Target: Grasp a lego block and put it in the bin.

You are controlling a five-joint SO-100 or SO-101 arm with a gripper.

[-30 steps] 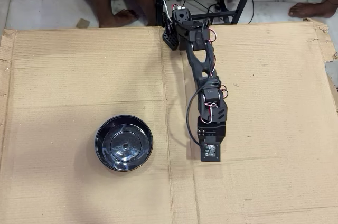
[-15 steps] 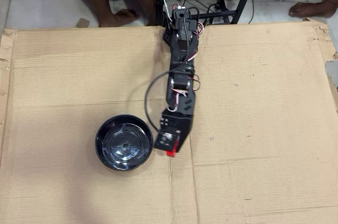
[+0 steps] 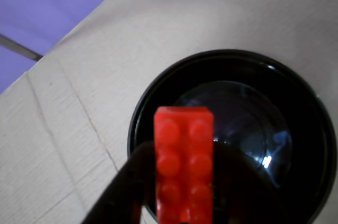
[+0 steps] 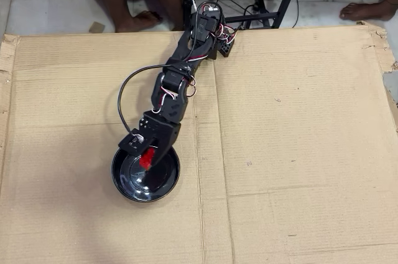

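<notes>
The red lego block is clamped between my dark fingers in the wrist view, studs facing the camera. Directly beyond it lies the black bin, a glossy round bowl filling the right half of that view. From overhead, my gripper hangs over the upper part of the bin, and the lego block shows as a small red patch at its tip. The gripper is shut on the block, which is held above the bowl's inside.
The bin stands on a large sheet of brown cardboard with creases. The arm's base sits at the cardboard's far edge. People's legs and feet and a stand show beyond it on the tiled floor.
The arm has swung left across the cardboard, carrying the red block from the right of the bin to above the bin's upper part.
</notes>
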